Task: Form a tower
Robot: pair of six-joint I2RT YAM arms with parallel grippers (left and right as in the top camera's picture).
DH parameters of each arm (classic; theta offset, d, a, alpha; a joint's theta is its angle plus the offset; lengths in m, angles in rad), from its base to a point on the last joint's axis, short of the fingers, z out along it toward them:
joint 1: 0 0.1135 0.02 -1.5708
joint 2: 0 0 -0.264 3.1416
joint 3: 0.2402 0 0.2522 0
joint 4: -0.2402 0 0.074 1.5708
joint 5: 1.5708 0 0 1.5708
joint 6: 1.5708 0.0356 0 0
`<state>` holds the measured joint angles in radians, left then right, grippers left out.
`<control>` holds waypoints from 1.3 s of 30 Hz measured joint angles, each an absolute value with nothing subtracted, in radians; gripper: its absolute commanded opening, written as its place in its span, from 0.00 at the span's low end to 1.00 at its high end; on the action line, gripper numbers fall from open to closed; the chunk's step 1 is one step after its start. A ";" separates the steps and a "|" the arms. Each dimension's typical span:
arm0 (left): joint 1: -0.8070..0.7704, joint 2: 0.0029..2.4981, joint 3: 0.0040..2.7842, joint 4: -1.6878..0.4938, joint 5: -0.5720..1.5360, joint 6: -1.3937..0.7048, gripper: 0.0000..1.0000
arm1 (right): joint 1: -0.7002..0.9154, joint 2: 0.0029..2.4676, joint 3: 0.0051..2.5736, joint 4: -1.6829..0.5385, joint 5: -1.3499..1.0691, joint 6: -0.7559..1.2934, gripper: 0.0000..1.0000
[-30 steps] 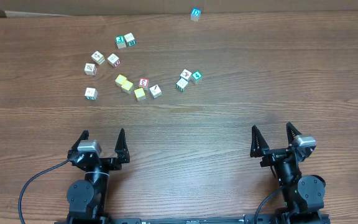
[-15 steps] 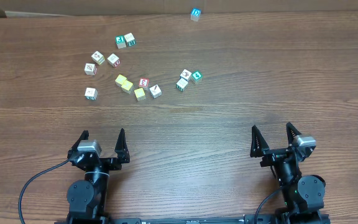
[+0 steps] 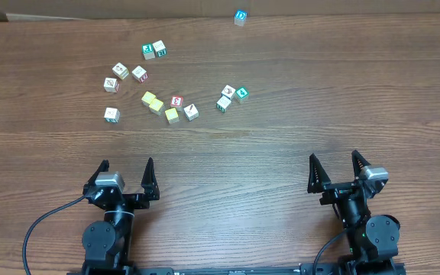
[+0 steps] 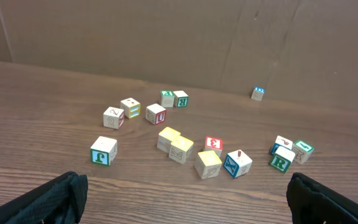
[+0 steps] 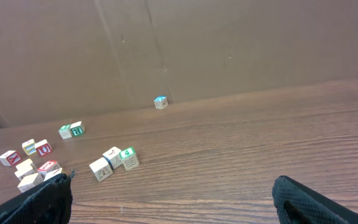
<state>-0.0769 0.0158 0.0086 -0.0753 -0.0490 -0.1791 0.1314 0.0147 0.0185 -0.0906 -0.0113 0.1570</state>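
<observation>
No tower is in view; small wooden letter cubes lie singly, scattered over the far half of the table. Plain yellow cubes (image 3: 156,105) (image 4: 181,149) sit in the middle of the scatter beside a red-edged cube (image 3: 176,101). A green-edged cube with a "4" (image 3: 241,94) (image 5: 128,156) rests at the right of the group. My left gripper (image 3: 126,165) (image 4: 182,199) and my right gripper (image 3: 334,158) (image 5: 174,202) both hover open near the front edge, well short of the cubes, with nothing between their fingers.
A lone blue-topped cube (image 3: 240,17) (image 5: 161,102) stands far back against the brown cardboard wall (image 5: 229,43). Two green-lettered cubes (image 3: 154,50) lie at the back left. Bare wood table (image 3: 281,137) separates the grippers from the cubes.
</observation>
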 measured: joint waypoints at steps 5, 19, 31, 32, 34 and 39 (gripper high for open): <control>-0.077 0.016 0.009 -0.075 -0.049 -0.179 1.00 | 0.131 0.015 0.019 -0.090 -0.012 0.158 1.00; -0.077 0.015 0.032 0.019 -0.092 -0.146 0.99 | 0.131 0.015 0.019 -0.089 -0.012 0.157 1.00; -0.077 0.022 0.472 -0.006 -0.069 -0.146 1.00 | 0.131 0.015 0.019 -0.090 -0.012 0.158 1.00; -0.077 0.029 0.512 -0.003 -0.067 -0.146 0.99 | 0.131 0.015 0.019 -0.091 -0.012 0.158 1.00; -0.077 0.067 0.600 -0.011 -0.057 -0.146 1.00 | 0.131 0.015 0.019 -0.090 -0.012 0.158 1.00; -0.077 0.250 0.828 -0.119 -0.017 -0.146 1.00 | 0.131 0.015 0.019 -0.091 -0.012 0.158 1.00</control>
<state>-0.0769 0.2497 0.8284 -0.1192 -0.0170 -0.1459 0.1314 0.0147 0.0185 -0.0906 -0.0116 0.1577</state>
